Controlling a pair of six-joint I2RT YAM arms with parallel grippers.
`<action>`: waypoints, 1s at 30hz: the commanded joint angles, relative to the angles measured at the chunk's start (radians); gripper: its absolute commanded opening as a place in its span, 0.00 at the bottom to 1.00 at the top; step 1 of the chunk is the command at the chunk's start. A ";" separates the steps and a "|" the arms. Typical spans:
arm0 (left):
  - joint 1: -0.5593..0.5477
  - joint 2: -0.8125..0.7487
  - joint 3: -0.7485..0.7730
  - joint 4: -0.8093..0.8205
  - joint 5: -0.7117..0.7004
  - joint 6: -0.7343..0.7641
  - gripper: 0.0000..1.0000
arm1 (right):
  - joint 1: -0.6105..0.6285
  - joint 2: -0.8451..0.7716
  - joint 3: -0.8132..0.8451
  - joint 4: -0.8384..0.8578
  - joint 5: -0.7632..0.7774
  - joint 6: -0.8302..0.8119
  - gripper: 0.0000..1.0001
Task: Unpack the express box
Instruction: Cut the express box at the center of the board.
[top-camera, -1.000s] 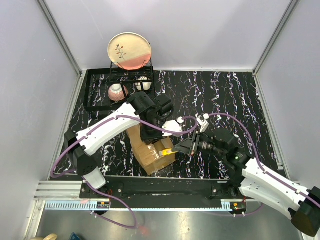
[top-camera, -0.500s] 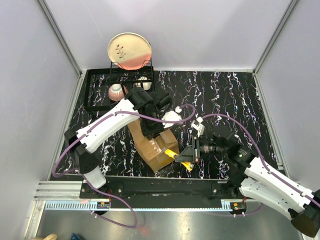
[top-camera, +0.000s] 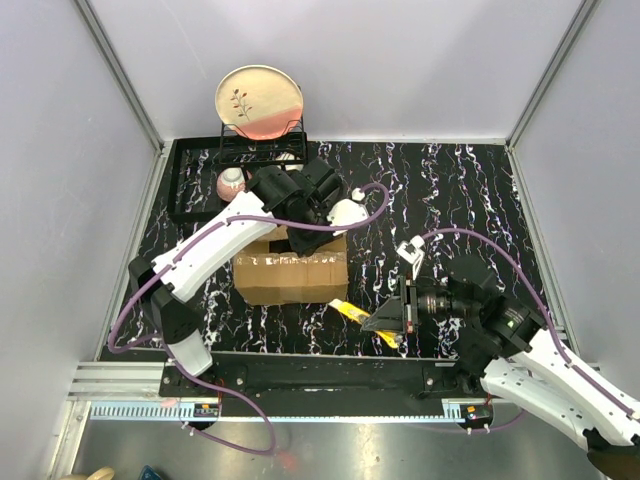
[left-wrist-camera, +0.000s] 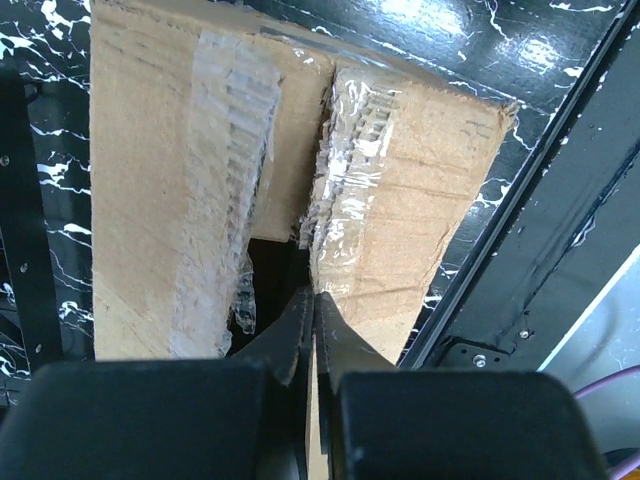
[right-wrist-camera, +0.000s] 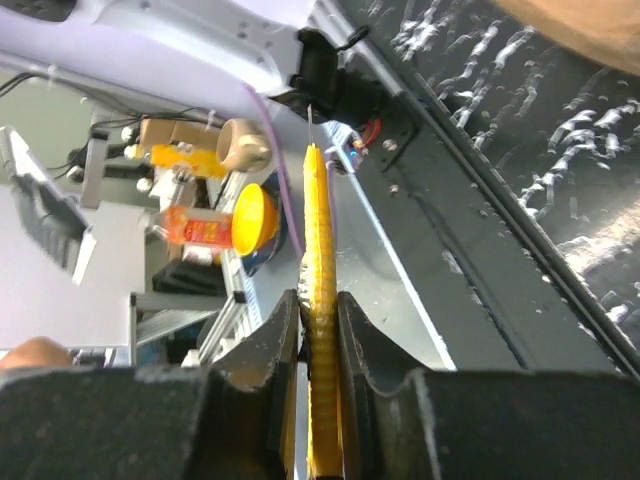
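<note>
The express box (top-camera: 290, 270), a brown cardboard carton, lies flat on the black marbled table near the left arm. Its taped top seam is slit and the flaps (left-wrist-camera: 400, 190) gape slightly over a dark gap. My left gripper (top-camera: 308, 240) hovers over the slit in the box's top. In the left wrist view its fingers (left-wrist-camera: 313, 300) are pressed together at the edge of the right flap, and I see nothing clamped between them. Near the table's front edge, my right gripper (top-camera: 388, 322) is shut on a yellow utility knife (top-camera: 352, 310). The knife's handle (right-wrist-camera: 320, 230) sticks out between the pads.
A black dish rack (top-camera: 200, 190) stands at the back left with an upright pink plate (top-camera: 259, 100) and a bowl (top-camera: 233, 183). A black rail (top-camera: 320, 370) runs along the table's front edge. Grey walls close in both sides.
The box has gone from slantwise to square with the table's front edge, further left. The left jaws have closed fully. The right gripper has drawn back to the front right with the knife.
</note>
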 joint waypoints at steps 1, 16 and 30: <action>-0.003 -0.087 -0.032 0.044 0.027 0.008 0.00 | 0.005 -0.043 -0.037 -0.064 0.156 0.003 0.00; -0.005 -0.331 -0.250 0.093 0.212 0.196 0.00 | 0.005 -0.052 -0.106 0.018 0.150 -0.073 0.00; -0.013 -0.282 -0.276 -0.050 0.358 0.294 0.23 | 0.005 -0.052 -0.157 0.094 0.150 -0.023 0.00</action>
